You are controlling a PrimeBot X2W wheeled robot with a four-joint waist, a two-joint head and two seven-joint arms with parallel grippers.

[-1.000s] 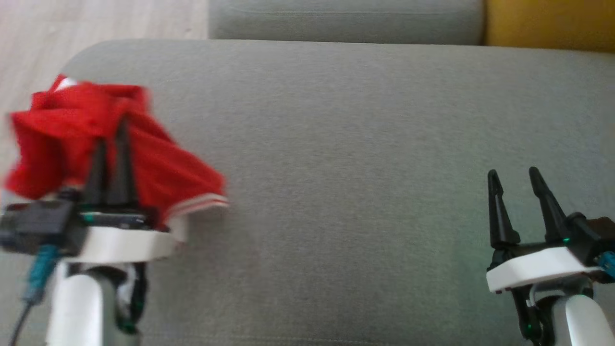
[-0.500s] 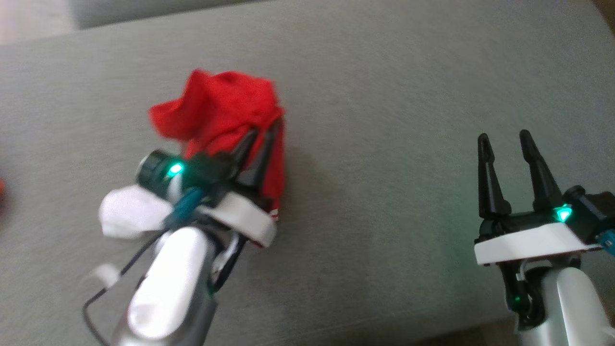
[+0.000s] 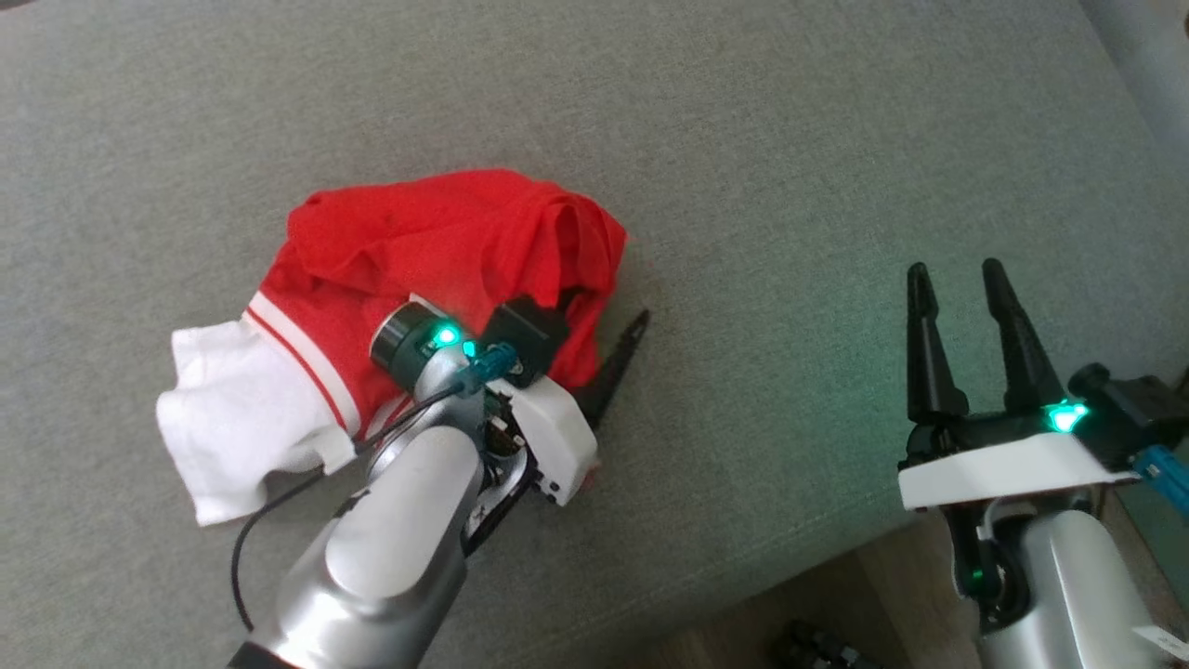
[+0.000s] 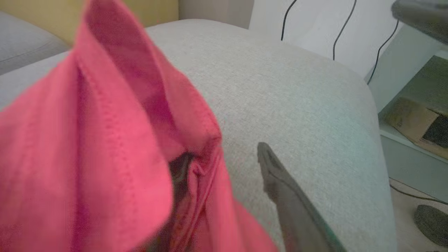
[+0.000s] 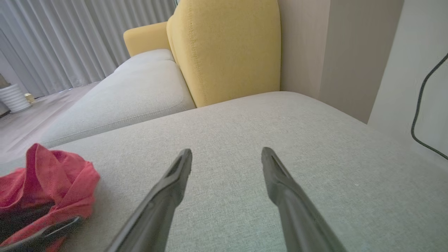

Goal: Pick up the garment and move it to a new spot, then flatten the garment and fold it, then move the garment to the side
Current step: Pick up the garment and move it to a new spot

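The garment [image 3: 437, 246] is a red shirt with a white, red-striped sleeve [image 3: 232, 409]. It lies crumpled on the grey sofa cushion [image 3: 762, 139]. My left gripper [image 3: 604, 308] rests at its right edge and is open. One finger [image 3: 618, 358] lies bare on the cushion; the other is tucked under a red fold. In the left wrist view the red fold [image 4: 115, 140] drapes over the left finger while the right finger [image 4: 283, 196] stands free. My right gripper [image 3: 955, 269] hovers open and empty over the cushion's right part, and its own view shows the garment [image 5: 52, 182] far to its left.
A yellow back cushion [image 5: 227, 52] and a second grey seat [image 5: 140, 91] lie beyond the cushion. The cushion's front edge drops to wooden floor [image 3: 836, 595]. A shelf unit [image 4: 413, 115] and wall cables [image 4: 341, 28] stand past the cushion's end.
The head camera has swung. My left gripper has opened and the red garment, bunched on its fingers before, now lies spread on the cushion. The right gripper stays open.
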